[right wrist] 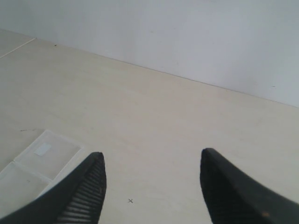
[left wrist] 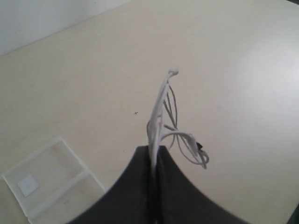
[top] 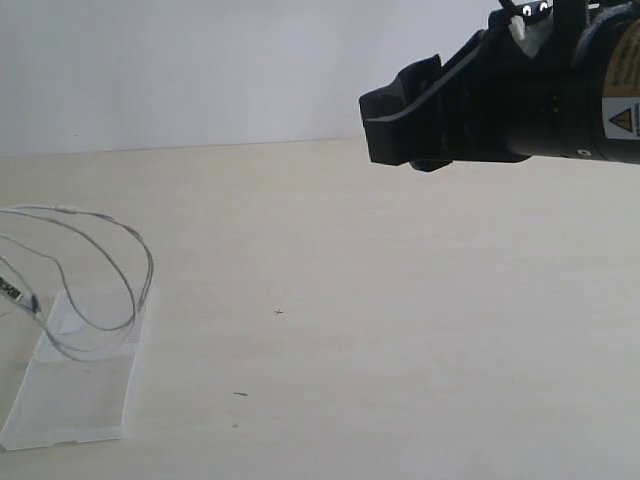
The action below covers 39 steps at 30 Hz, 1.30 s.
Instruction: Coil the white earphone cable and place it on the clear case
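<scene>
The left claw (left wrist: 153, 150) is clamped tight on the white earphone cable (left wrist: 160, 105), its two black fingers pressed together with the strands pinched between them. From that grip the bunched wire stands out past the fingertips, one earbud (left wrist: 173, 72) at its far tip and looser loops curling off to one side. In the exterior view these loops arch by the left edge of the pale counter (top: 400, 330), and they cross in front of the far half of the clear case (top: 75, 400); whether any strand touches the plastic cannot be told. The case lies flat and opened out near the front left corner of the counter, both halves side by side, a small white sticker (left wrist: 28, 185) on one of them. The right claw (right wrist: 152, 184) is wide apart and holds nothing, hanging high over the right side of the counter, toward the back edge where the white wall (top: 200, 60) begins, well away from cable and case
</scene>
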Available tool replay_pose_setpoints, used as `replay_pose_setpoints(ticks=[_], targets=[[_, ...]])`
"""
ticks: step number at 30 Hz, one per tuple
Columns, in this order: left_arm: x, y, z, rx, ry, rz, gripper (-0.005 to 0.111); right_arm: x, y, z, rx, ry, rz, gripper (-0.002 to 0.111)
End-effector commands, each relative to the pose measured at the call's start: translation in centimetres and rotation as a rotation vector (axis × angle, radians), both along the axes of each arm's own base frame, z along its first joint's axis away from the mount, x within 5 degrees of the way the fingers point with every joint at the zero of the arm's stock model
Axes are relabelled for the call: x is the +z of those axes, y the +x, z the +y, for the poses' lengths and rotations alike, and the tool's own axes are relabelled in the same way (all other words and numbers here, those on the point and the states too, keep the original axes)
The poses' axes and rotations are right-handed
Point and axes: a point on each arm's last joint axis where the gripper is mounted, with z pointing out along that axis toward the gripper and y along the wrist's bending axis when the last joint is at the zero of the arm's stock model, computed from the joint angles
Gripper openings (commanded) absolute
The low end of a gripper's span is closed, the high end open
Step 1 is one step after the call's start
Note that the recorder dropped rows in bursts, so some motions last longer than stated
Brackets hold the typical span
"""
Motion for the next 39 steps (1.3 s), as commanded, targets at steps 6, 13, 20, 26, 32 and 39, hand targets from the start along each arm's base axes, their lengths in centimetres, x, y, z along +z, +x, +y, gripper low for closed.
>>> replay_pose_setpoints(ticks=[6, 13, 20, 26, 32, 39], targets=[[-1.6, 4.2, -0.3, 0.060, -0.053, 0.099, 0.000, 0.0, -0.1, -0.1, 0.003, -0.001, -0.007, 0.058], [-4.2, 5.7, 0.7, 0.234, -0.097, 0.072, 0.000, 0.0, -0.1, -0.1, 0.002, 0.001, -0.006, 0.058], [-7.2, 5.7, 1.6, 0.376, -0.145, 0.056, 0.000, 0.0, -0.1, -0.1, 0.002, 0.001, -0.006, 0.058], [-9.3, 5.1, 1.8, 0.458, -0.228, 0.113, 0.000, 0.0, -0.1, -0.1, 0.003, -0.001, -0.007, 0.058], [-9.7, 5.3, 2.5, 0.535, -0.245, 0.078, 0.000, 0.0, -0.1, -0.1, 0.003, -0.001, -0.007, 0.058], [-10.8, 6.3, 2.8, 0.585, -0.218, 0.117, 0.000, 0.0, -0.1, -0.1, 0.003, -0.001, -0.007, 0.058]])
